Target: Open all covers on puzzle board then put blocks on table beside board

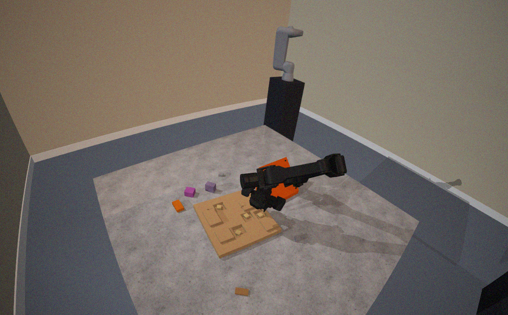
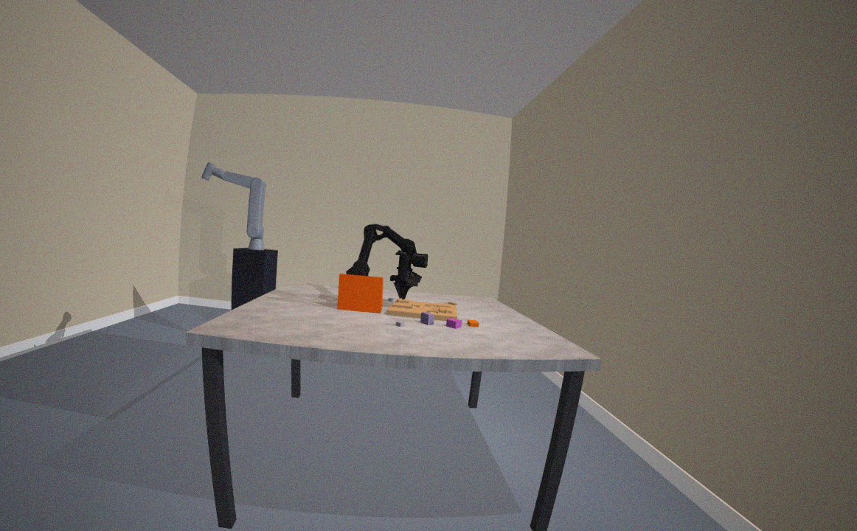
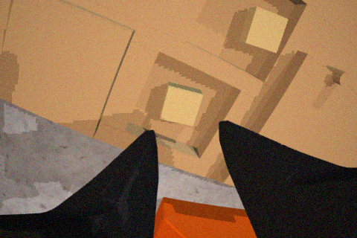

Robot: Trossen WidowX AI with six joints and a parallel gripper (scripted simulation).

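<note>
The tan puzzle board [image 1: 230,213] [image 2: 420,316] [image 3: 327,126] lies on the table. Several pale yellow blocks sit in uncovered wells. One pale block [image 1: 261,214] [image 3: 182,104] is in the well near the board's edge, and another pale block [image 1: 246,215] [image 3: 267,30] is in the well beside it. Two more are a far block [image 1: 219,207] and a front block [image 1: 238,232]. Flat tan covers [image 1: 213,217] [image 1: 224,235] [image 3: 67,56] lie beside wells. My gripper [image 3: 187,134] [image 2: 403,296] is partly open and empty, above the board near the edge well. The arm hides part of the board in the top view.
An orange box [image 1: 285,191] [image 2: 360,293] [image 3: 204,223] stands close to the board. Purple [image 1: 210,187] [image 2: 427,318], magenta [image 1: 189,191] [image 2: 453,323] and orange [image 1: 177,206] [image 2: 473,323] pieces lie beyond the board. A brown piece [image 1: 241,292] lies in front. A grey arm [image 1: 281,47] [image 2: 257,204] stands behind.
</note>
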